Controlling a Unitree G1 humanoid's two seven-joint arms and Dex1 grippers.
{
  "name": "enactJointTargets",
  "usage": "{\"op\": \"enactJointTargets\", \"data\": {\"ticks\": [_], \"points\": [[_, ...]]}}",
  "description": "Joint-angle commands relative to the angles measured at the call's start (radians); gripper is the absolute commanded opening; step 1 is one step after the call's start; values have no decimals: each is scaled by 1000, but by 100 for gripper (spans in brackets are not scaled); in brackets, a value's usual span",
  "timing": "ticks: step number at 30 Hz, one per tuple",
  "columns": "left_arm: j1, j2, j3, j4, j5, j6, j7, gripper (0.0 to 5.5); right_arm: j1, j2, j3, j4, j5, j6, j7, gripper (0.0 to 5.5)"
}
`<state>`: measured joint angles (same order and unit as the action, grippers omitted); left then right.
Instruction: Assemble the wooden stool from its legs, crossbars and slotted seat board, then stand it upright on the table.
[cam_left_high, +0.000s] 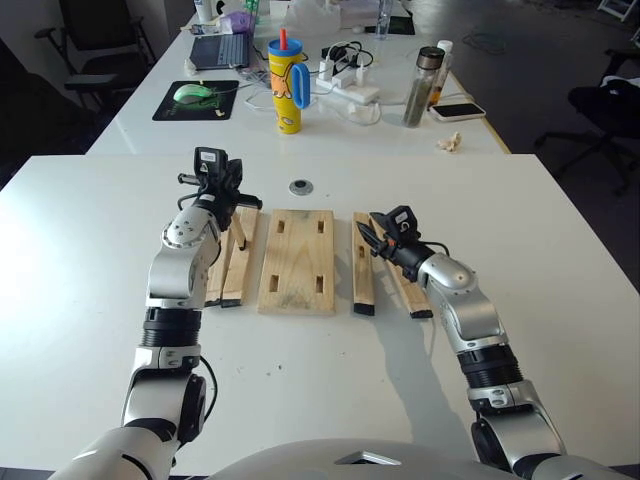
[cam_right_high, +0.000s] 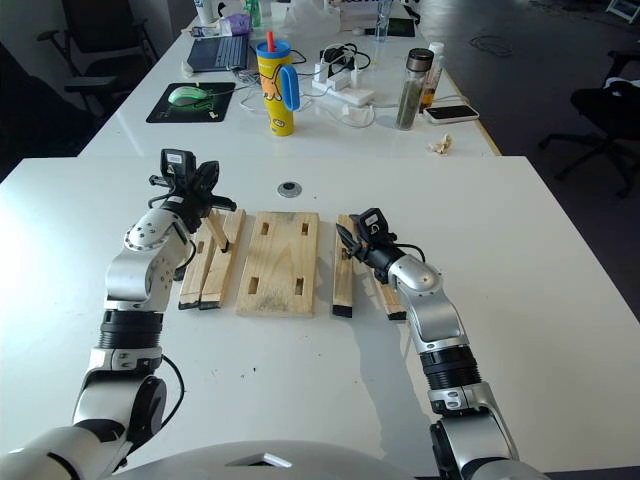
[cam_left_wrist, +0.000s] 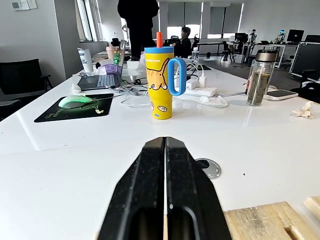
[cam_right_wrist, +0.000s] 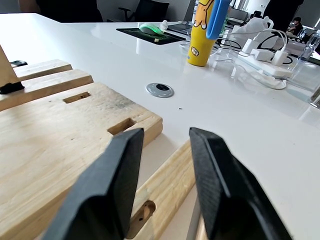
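Our right forearm lies low over the surface (cam_left_high: 90, 250), elbow bent. The right pincer (cam_left_high: 366, 236) is apart, just above a wooden bar (cam_left_high: 362, 270) right of the slotted seat board (cam_left_high: 297, 262). Our left arm is raised, and the left pincer (cam_left_wrist: 165, 145) is shut and empty above a tilted bar (cam_right_high: 214, 236) left of the board.

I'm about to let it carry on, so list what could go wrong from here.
1. The left end effector is shut on a wooden strip held tilted above the loose pieces; it could slip or knock them askew.
2. The right end effector is open just beside the seat board, over a leg; closing may catch the board's edge and shift it.
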<state>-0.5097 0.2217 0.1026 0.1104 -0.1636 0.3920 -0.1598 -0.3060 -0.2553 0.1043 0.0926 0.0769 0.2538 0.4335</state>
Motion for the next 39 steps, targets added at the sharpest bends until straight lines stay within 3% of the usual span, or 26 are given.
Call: {"op": "enactJointTargets", "data": {"ticks": [1, 4, 8, 12, 17, 26, 33, 39], "points": [[-105, 36, 50, -75, -8, -25, 18, 2, -10, 4, -3, 4, -7, -5, -9, 168], [-195, 50, 95, -142, -38, -26, 32, 2, -6, 4, -4, 2, -7, -5, -10, 168], [-216, 72, 71, -140, -15, -3, 20, 2, -2, 3, -3, -1, -7, -4, -10, 168], [-61, 52, -32, 3, 42, 50, -12, 2, 8, 6, 7, -5, -9, -1, -7, 168], [121, -18, -41, 118, 31, 111, 17, 2, -5, 7, 22, -4, -9, 4, 5, 168], [14, 0, -17, 13, 101, -51, 110, 2, -8, -3, 20, 17, -13, -16, 7, 168], [118, -32, 35, -223, 108, -114, 182, 104, 12, -6, 15, 45, -23, -45, 3, 168], [344, -108, -43, -450, 103, -6, 189, 185, 27, -8, 18, 51, -35, -58, 1, 168]]}}
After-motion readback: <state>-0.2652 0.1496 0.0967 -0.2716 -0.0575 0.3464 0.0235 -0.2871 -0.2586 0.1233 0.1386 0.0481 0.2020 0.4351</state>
